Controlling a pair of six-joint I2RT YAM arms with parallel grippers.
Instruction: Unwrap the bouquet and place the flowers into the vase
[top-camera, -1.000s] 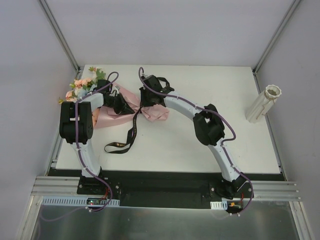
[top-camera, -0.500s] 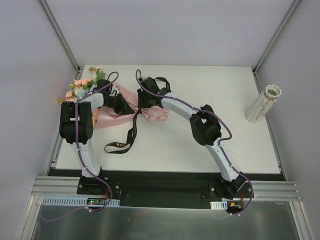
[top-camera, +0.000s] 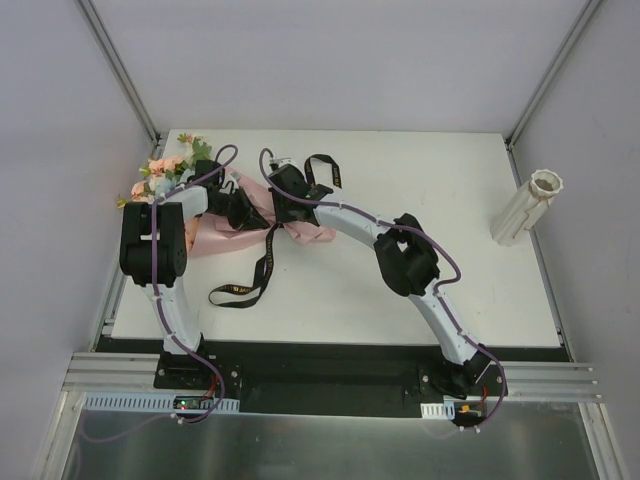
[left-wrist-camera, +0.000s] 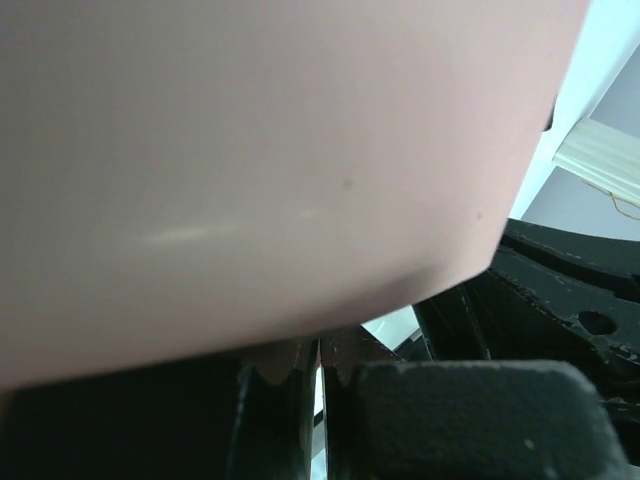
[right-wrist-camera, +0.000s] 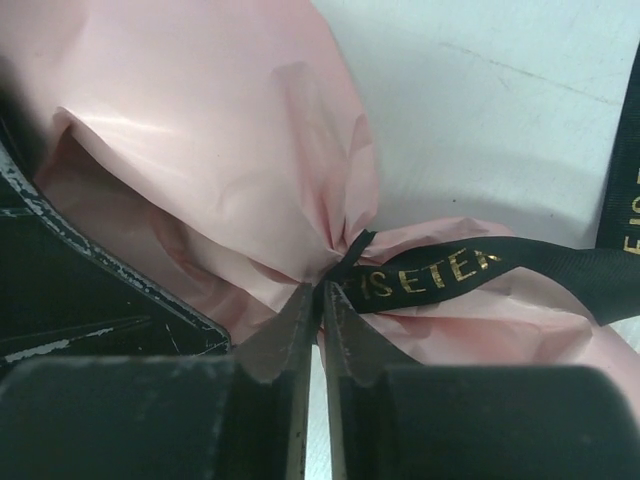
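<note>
The bouquet lies at the table's left, its flowers pointing to the far left corner, wrapped in pink paper. A black ribbon with gold letters ties the paper and trails toward the front. My right gripper is shut on the ribbon's knot at the paper's gathered neck. My left gripper is shut at the edge of the pink paper, which fills its view. In the top view both grippers sit close together on the wrap. The cream ribbed vase stands at the far right.
The left arm's elbow hangs over the table's left edge. The right arm arches across the middle of the white table. Metal frame posts rise at both back corners.
My right gripper has lowered slightly and turned a little, staying on the knot. A ribbon loop now shows behind it. The left arm and bouquet have held still.
</note>
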